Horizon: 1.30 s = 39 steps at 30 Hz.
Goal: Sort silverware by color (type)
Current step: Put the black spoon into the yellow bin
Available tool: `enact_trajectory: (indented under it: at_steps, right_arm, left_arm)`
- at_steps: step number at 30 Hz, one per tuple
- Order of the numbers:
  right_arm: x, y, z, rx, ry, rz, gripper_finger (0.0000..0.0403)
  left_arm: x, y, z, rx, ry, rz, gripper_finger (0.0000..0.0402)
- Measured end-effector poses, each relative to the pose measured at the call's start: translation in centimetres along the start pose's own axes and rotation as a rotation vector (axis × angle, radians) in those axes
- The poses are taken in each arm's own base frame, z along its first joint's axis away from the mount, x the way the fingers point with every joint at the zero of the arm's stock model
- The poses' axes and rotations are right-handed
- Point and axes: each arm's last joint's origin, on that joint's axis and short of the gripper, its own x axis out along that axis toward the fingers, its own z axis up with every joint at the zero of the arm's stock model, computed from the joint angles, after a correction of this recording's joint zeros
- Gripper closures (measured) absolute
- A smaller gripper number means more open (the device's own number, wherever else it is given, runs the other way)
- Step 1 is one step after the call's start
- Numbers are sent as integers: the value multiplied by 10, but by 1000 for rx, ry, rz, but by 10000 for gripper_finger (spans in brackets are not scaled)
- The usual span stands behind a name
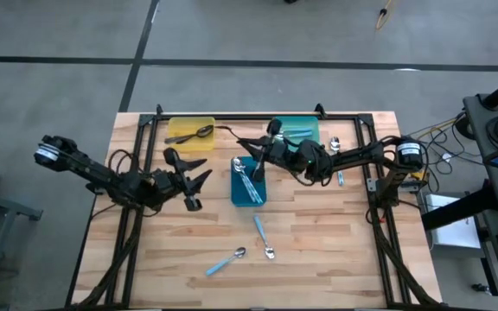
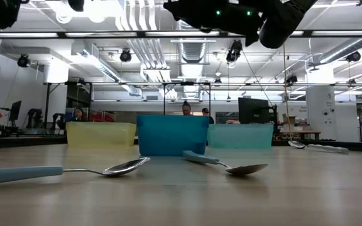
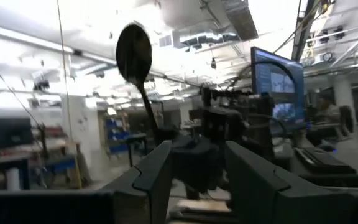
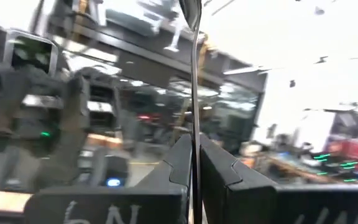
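Note:
My left gripper (image 1: 199, 183) hangs over the table's left half, its fingers (image 3: 160, 165) set a little apart with nothing between them. My right gripper (image 1: 247, 145) hovers over the far end of the blue tray (image 1: 247, 197), shut on a thin shiny spoon (image 4: 194, 74). That tray holds blue-handled spoons. A black spoon (image 1: 199, 132) lies in the yellow tray (image 1: 180, 125). The teal tray (image 1: 305, 130) sits partly under my right arm. Two blue-handled spoons (image 1: 226, 261) (image 1: 262, 235) lie on the near table. My left gripper holds nothing. The fingers slant upward toward the table's right. My right gripper pinches the shiny spoon's handle (image 4: 195, 134) between its two shut fingers, low on the handle. The fingers slant upward toward the table's left. The spoon rises from the fingertips edge-on, bowl (image 4: 190, 11) uppermost, lifted clear of the tray.
More spoons (image 1: 335, 142) (image 1: 340, 177) lie at the far right beside my right arm. A black frame (image 1: 258, 117) edges the table's far side and both sides. The low view shows the three trays (image 2: 171, 134) in a row behind two spoons (image 2: 105, 168) (image 2: 231, 167).

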Motion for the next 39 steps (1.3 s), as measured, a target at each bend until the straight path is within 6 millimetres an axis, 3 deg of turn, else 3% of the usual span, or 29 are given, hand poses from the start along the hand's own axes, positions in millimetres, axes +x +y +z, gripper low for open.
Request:
enact_trajectory:
  at_steps: [6, 15, 28, 34, 39]
  right_arm:
    - [-5, 22, 13, -146, 33, -150, 394]
    - [-13, 49, 29, -261, 59, -215, 394]
    - [-14, 49, 26, -344, 148, -295, 394]
    - [-14, 49, 26, -346, 151, -294, 394]
    - [-14, 49, 26, -346, 151, -294, 394]
  left_arm:
    - [23, 1, 17, 92, -25, 56, 272]
    - [57, 7, 11, 54, -23, 45, 272]
    - [108, 0, -1, 7, -35, 36, 273]
    - [113, -3, -4, 0, -30, 39, 289]
    - [112, -2, -4, -6, -27, 56, 334]
